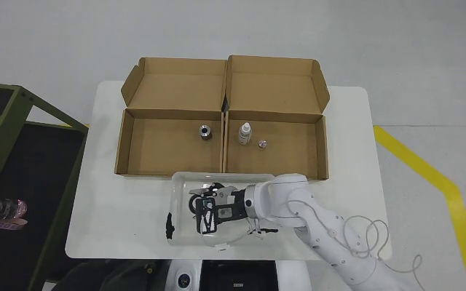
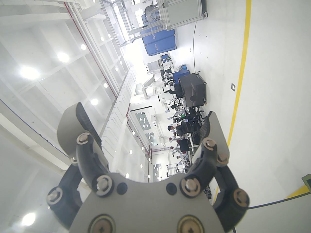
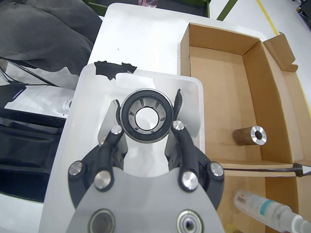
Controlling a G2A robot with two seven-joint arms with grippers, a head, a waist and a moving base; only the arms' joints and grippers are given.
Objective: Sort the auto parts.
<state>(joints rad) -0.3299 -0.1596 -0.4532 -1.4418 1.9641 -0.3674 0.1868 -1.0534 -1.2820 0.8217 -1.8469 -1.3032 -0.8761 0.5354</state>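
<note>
The right gripper [image 3: 147, 101] has its fingers [image 3: 179, 98] clamped on a black-rimmed ring bearing [image 3: 125, 120], above the white tray [image 3: 80, 93]. No print on the bearing is legible. Black tape [image 3: 111, 70] patches the tray rim beyond the fingertips. Beside the fingers, a cardboard box [image 3: 218, 78] on the white desk [image 3: 136, 37] holds a metal sleeve [image 3: 250, 135]. A labelled bottle [image 3: 262, 207], its print too small to read, lies in the neighbouring box [image 3: 279, 185]. The left gripper [image 2: 144, 112] has its fingers spread wide, pointing into a bright workshop hall.
</note>
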